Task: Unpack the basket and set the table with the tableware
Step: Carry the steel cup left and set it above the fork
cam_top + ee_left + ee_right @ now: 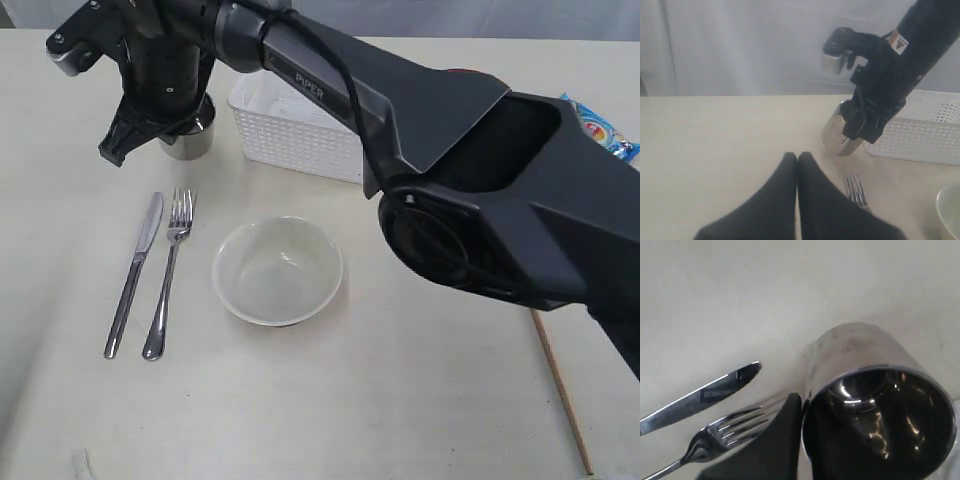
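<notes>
At the right gripper (856,125): jaws drawn nearly together, pinching the rim wall of the steel cup (192,140), one finger (782,440) outside, the other down inside. Cup sits low on or just over the table (400,400), slightly tilted, at 12 o'clock of the fork (170,270) and knife (135,270), 10 o'clock of the cream bowl (278,270), 9 o'clock of the basket (290,130); whether its base touches, cannot tell. Judgement: thin polished steel, so light, stiff, not fragile, but slick; a one-wall pinch may let it swing or slip, so hold deep on the rim and let go only once it stands upright. Left gripper (797,165): fingers pressed together, empty, well apart from the cup.
</notes>
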